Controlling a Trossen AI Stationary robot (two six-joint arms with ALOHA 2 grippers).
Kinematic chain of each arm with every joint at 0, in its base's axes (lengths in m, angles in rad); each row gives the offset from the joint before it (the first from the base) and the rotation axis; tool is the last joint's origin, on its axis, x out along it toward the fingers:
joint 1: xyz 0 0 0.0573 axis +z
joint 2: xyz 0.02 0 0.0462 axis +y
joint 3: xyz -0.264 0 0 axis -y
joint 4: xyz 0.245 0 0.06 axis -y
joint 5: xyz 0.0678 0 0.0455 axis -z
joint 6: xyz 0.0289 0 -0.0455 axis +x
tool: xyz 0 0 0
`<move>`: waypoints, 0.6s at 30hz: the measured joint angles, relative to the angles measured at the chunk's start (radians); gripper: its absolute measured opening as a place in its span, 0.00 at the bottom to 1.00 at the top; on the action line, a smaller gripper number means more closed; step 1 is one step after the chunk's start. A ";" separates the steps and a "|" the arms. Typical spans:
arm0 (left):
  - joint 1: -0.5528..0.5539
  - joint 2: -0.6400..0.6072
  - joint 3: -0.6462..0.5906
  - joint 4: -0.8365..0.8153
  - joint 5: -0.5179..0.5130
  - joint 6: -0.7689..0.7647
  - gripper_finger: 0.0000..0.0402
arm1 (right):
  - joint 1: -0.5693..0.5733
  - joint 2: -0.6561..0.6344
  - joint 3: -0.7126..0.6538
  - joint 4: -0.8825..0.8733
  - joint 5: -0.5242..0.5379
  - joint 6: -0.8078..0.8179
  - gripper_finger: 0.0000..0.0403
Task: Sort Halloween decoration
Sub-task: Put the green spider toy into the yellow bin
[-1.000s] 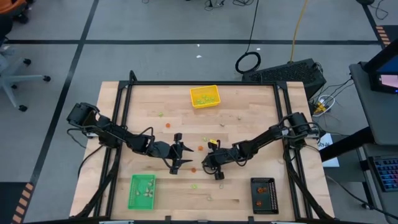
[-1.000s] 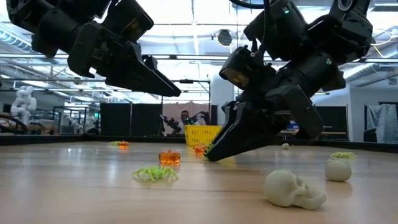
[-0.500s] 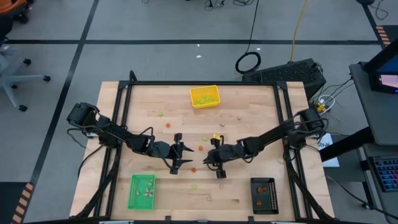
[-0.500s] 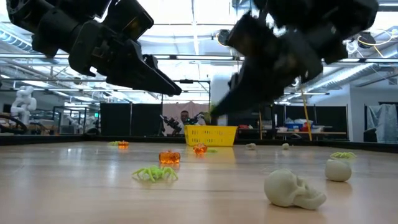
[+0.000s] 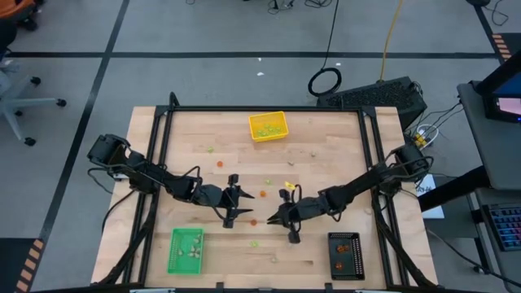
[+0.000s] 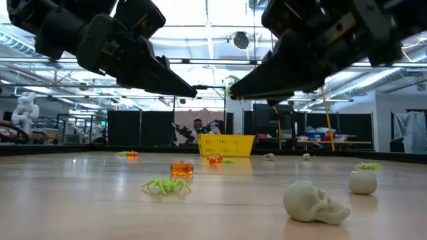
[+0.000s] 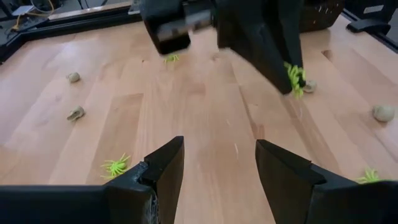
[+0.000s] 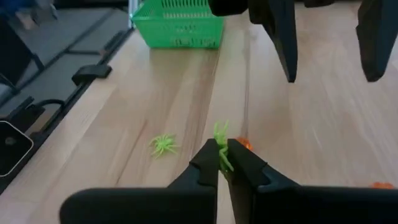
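My right tool (image 8: 222, 163) is clamped on one light green spider (image 8: 221, 138), lifted clear of the table (image 5: 326, 155) near its centre, at about 5 o'clock from the middle in the overhead view; the pinch takes the spider by one end, so that most of its body and legs stick out past the fingertips, presumably so it can drop freely once released. My left tool (image 7: 219, 163) hangs nearby at about 7 o'clock from centre, its fingers apart and holding nothing, facing the right tool, apparently waiting its turn. The remaining decorations lie scattered on the table: another green spider (image 8: 163, 145) and an orange piece (image 8: 244, 144) just below the raised one, an orange pumpkin (image 6: 181, 169) and pale skull (image 6: 315, 202) closer to the low camera. Three trays mark the destinations: yellow tray (image 5: 268, 126) at 12 o'clock, green tray (image 5: 185, 250) at 7 o'clock, black tray (image 5: 346, 255) at 5 o'clock. The yellow tray already holds green bits, so I judge this spider belongs there.
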 joint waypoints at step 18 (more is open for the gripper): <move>0.002 0.000 0.010 -0.005 -0.121 -0.025 0.49 | -0.185 0.023 -0.244 0.636 -0.213 -0.090 0.00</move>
